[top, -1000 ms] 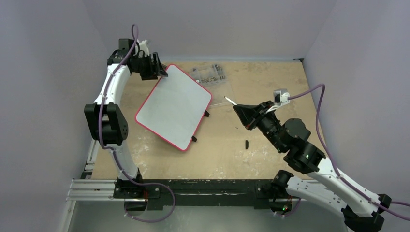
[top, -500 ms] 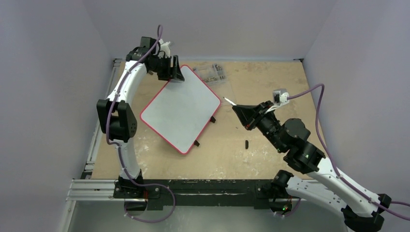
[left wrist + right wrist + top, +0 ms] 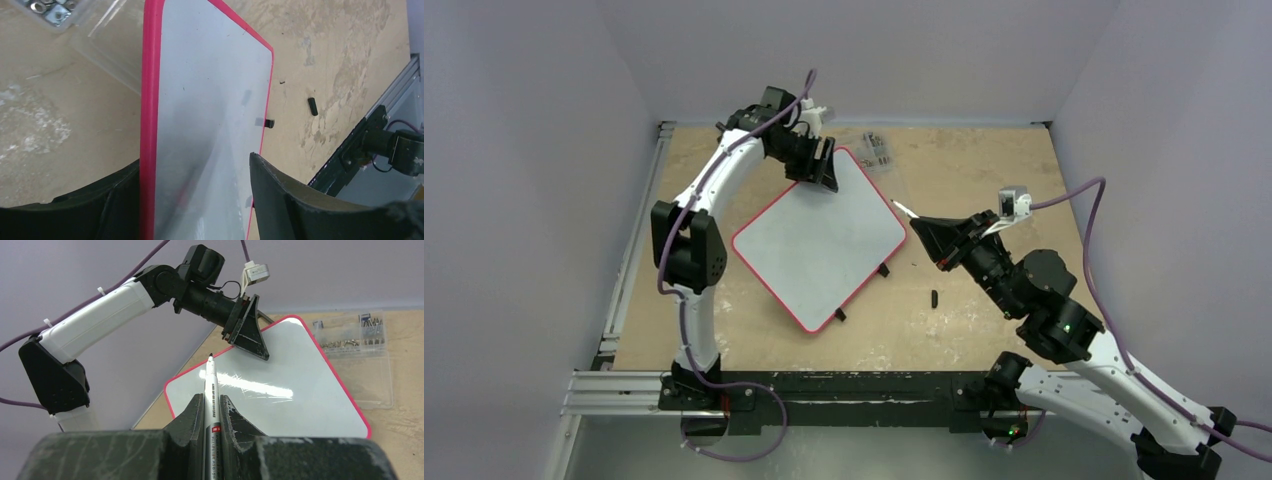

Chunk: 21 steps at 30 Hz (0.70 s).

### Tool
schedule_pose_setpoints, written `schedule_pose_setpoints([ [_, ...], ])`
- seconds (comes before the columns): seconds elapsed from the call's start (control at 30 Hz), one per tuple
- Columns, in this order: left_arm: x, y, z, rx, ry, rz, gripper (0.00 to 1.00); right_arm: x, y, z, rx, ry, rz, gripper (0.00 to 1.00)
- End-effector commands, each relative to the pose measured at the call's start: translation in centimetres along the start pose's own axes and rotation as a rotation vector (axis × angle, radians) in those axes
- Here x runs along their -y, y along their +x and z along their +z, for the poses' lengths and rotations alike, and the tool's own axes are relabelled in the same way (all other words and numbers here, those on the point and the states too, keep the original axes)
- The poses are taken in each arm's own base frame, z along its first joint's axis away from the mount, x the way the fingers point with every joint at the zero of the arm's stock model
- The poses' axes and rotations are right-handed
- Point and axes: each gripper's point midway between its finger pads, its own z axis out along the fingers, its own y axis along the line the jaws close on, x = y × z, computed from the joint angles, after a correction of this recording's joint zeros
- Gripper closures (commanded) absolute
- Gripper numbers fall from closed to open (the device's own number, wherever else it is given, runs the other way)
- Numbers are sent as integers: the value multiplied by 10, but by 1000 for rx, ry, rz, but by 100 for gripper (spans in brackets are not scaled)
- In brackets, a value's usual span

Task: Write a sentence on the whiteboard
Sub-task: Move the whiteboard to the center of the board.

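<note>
**Whiteboard between open jaws at one corner, marker held clear of it**

We found the left gripper point(image 3: 824, 176) part open around the far corner of the whiteboard point(image 3: 819, 245). In the left wrist view the board ran out between the two dark fingers point(image 3: 90, 200), with its red rim against the inner side of one of them. From those jaws the board stretched away as a rounded rectangle, turned like a diamond in the top view. Its face was a plain glossy white, greyish in places. The right wrist view showed a bright streak of glare across it. A thin red rim ran all the way round, and two small black feet point(image 3: 884, 270) stuck out along its right-hand edge. We could not tell whether the low corner, the one farthest from the left jaws, rested on the table point(image 3: 984, 170).

The right gripper point(image 3: 209, 401) was closed on a white marker point(image 3: 209, 382). The barrel lay along the slot between the jaws with its dark tip pointing out ahead of them. That tip did not touch the board, and we could not tell how high it was held.

Beyond the left jaws lay a clear plastic box point(image 3: 879, 148) of small parts, close to the far corner. A small black piece point(image 3: 934, 297) lay on the table below the right jaws, apart from the board.
</note>
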Motion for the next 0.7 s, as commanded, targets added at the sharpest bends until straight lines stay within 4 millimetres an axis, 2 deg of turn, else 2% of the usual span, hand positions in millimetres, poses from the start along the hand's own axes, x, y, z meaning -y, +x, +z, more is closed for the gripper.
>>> schedule_pose_setpoints([
  [0.0,46,2,5,-31,93,111,34,-4,-5,-3,11,-12,18,100],
  [0.17,57,7,16,-60,90,150,32,-4,-5,-3,9,-13,18,100],
  [0.27,62,0,7,-25,78,148,28,-4,-6,-4,8,-12,17,100],
  [0.3,64,-4,0,-4,65,155,26,-4,-6,-4,7,-14,17,100],
  [0.4,65,-18,-23,68,-14,159,10,-4,-5,-4,4,-12,13,100],
  [0.47,64,-24,-40,109,-42,150,3,-4,-5,-3,5,-11,11,100],
  [0.57,60,-28,-69,176,-66,108,1,-4,-6,-3,5,-12,4,100],
  [0.67,43,-22,-96,252,-80,26,5,-5,-6,-2,4,-14,-8,100],
])
